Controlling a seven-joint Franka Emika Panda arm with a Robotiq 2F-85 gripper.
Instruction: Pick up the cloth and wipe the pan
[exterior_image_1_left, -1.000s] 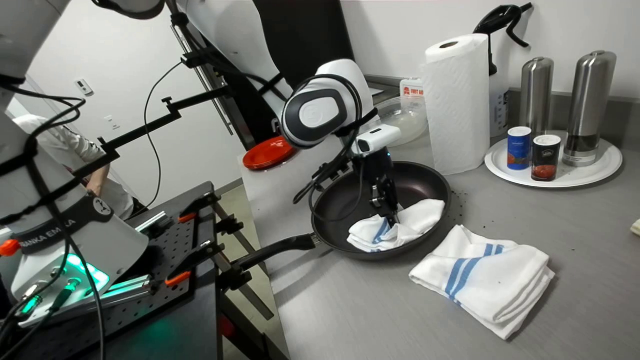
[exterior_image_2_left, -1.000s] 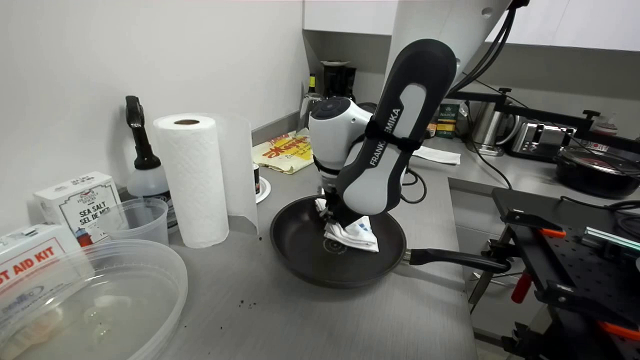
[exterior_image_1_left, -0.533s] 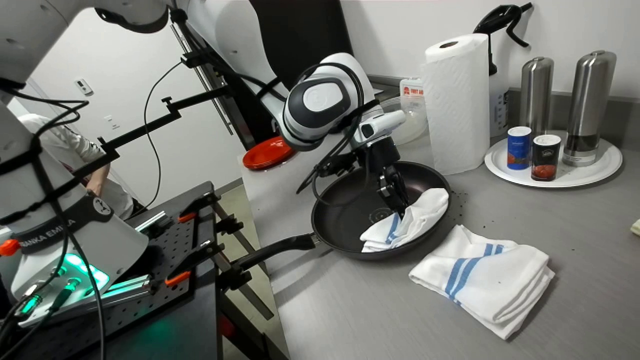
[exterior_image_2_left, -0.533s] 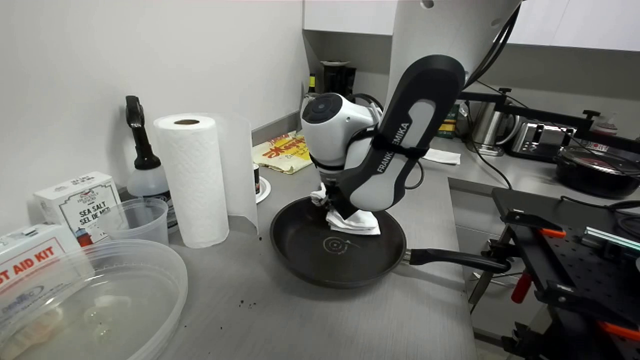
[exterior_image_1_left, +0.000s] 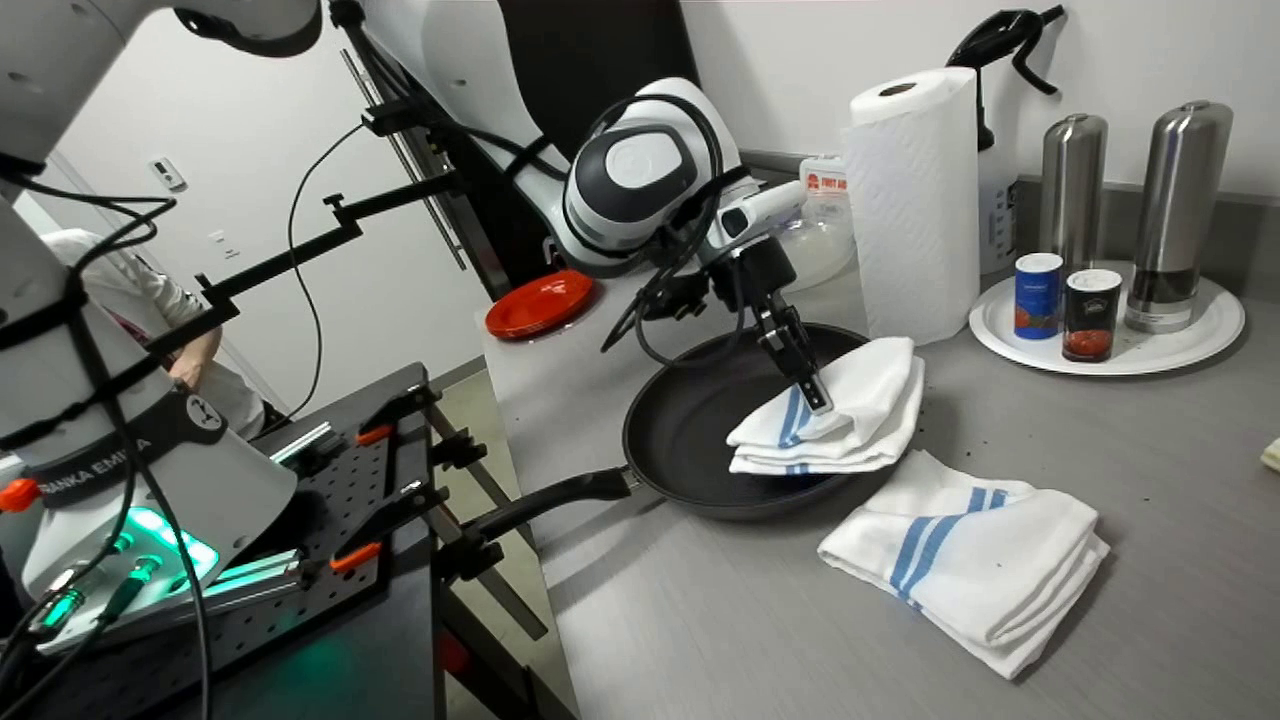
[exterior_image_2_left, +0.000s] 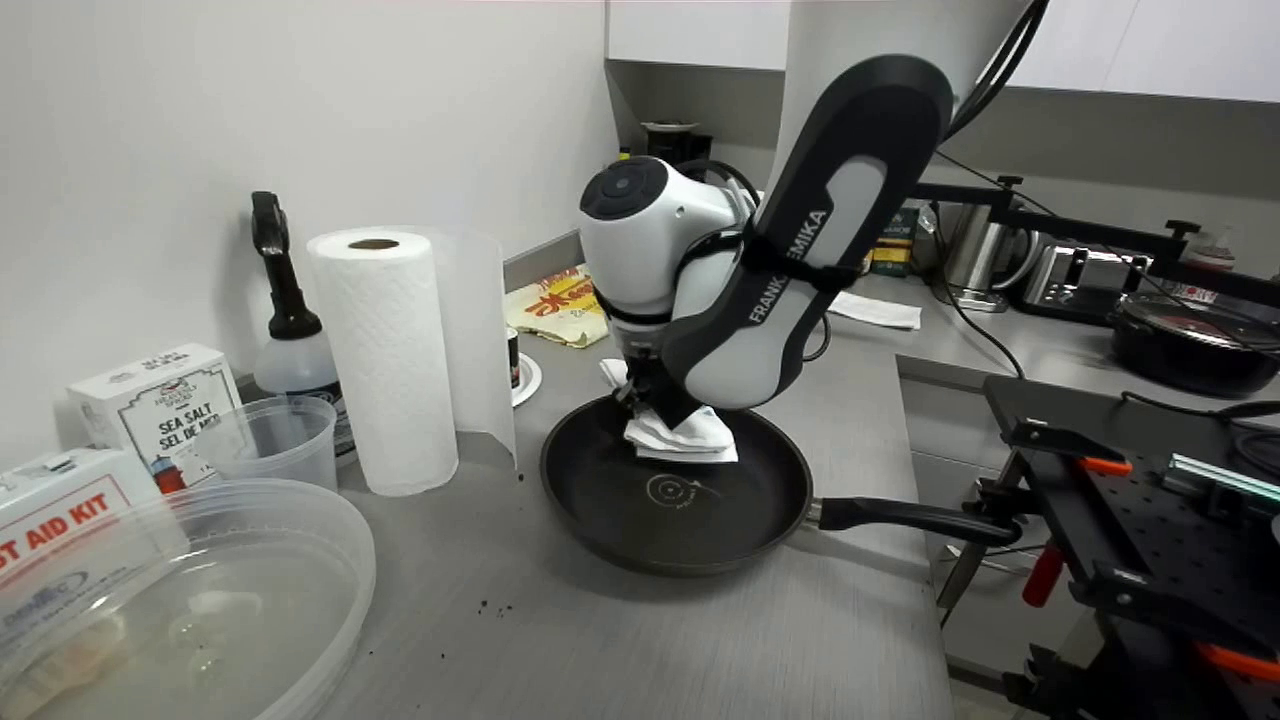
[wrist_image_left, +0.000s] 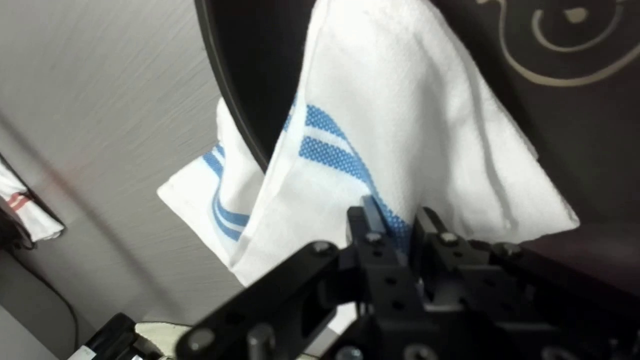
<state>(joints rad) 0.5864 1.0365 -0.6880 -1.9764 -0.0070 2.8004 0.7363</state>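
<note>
I have the tool (wrist_image_left: 396, 220) clamped on the cloth (wrist_image_left: 395, 130); the wrist view shows the pinch, at the blue stripes. In an exterior view I see the cloth, folded and slanting, over the side of the pan (exterior_image_1_left: 690, 425) with part of it passing over the rim; I can't tell whether it touches the pan. Beside the pan on the table (exterior_image_1_left: 700, 620) lies a striped towel (exterior_image_1_left: 970, 560), whole in an exterior view, just a part in the wrist view. The ring logo (exterior_image_2_left: 672, 490) on the pan shows in an exterior view and the wrist view. The red dish (exterior_image_1_left: 540, 303) and salt box (exterior_image_2_left: 160, 410) each show in a single exterior view.
</note>
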